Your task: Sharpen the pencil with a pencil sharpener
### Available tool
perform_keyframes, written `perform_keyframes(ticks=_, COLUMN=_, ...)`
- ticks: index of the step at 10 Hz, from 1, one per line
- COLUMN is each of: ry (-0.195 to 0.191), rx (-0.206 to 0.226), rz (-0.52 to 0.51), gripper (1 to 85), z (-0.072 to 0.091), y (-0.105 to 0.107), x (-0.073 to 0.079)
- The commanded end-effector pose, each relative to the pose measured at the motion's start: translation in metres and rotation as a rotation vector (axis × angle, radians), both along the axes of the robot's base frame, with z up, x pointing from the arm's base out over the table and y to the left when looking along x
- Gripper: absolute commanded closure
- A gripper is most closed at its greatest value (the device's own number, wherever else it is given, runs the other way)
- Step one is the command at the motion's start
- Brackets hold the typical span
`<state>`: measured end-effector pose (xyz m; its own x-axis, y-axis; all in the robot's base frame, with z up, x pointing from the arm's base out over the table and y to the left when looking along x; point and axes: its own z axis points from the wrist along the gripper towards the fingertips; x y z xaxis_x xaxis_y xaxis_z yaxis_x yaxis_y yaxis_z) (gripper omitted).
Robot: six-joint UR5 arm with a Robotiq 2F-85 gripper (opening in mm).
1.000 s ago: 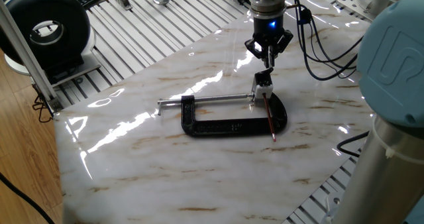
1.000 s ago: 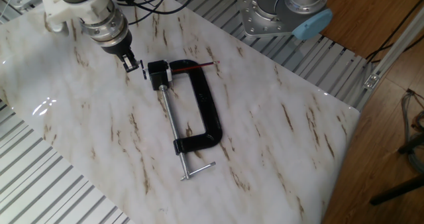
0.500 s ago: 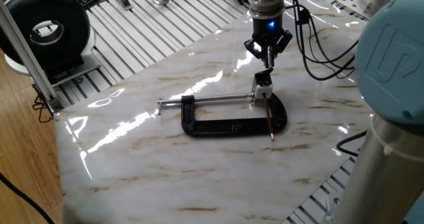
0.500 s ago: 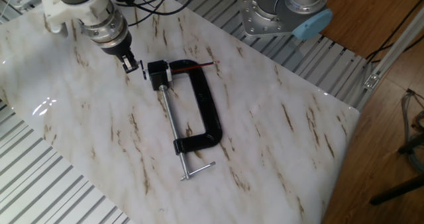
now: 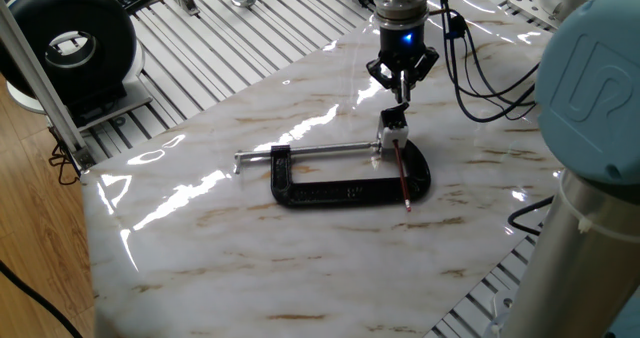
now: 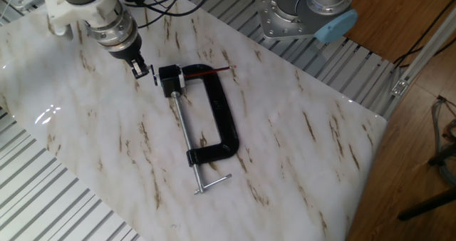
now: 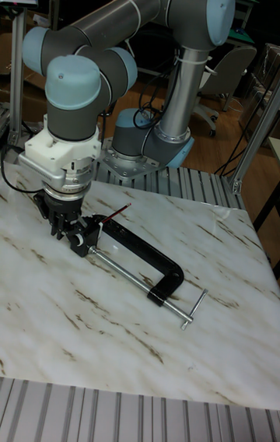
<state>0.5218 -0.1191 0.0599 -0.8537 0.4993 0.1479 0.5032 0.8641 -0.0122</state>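
The pencil sharpener [image 5: 393, 130] [image 6: 169, 78], a small white block with a black top, sits at the screw end of the black clamp. The red pencil [image 5: 402, 176] [image 6: 206, 71] [image 7: 117, 214] points into the sharpener and lies across the clamp's frame. My gripper [image 5: 403, 94] [image 6: 145, 71] [image 7: 68, 233] hangs just behind the sharpener, on the side away from the pencil. Its fingertips stand a little apart and hold nothing. In the tall fixed view the gripper covers only an edge of the sharpener.
A large black C-clamp [image 5: 345, 191] [image 6: 222, 120] [image 7: 148, 257] with a long silver screw rod [image 5: 310, 152] [image 6: 187, 135] lies mid-table. The robot base [image 6: 306, 13] stands at the table's edge. A black round device [image 5: 70, 43] sits off the marble at the far left.
In one fixed view the gripper and the clamp with the pencil sit a few pixels further left than before. The other fixed view shows no difference.
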Motion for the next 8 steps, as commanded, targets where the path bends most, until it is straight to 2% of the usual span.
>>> perform_keyframes(ticks=1, ry=-0.022, rx=0.009, rz=-0.003, gripper=84.7, z=0.0018, y=0.0013, x=0.0037)
perform_keyframes(ticks=2, ry=-0.013, rx=-0.011, rz=-0.001, gripper=84.7, z=0.0038, y=-0.0029, x=0.0003)
perform_keyframes(ticks=5, ry=0.002, rx=-0.023, rz=-0.012, gripper=84.7, z=0.0087, y=0.0018, x=-0.0026)
perform_keyframes(ticks=8, ry=0.002, rx=-0.037, rz=-0.012, gripper=84.7, z=0.0101, y=0.0059, x=0.0026)
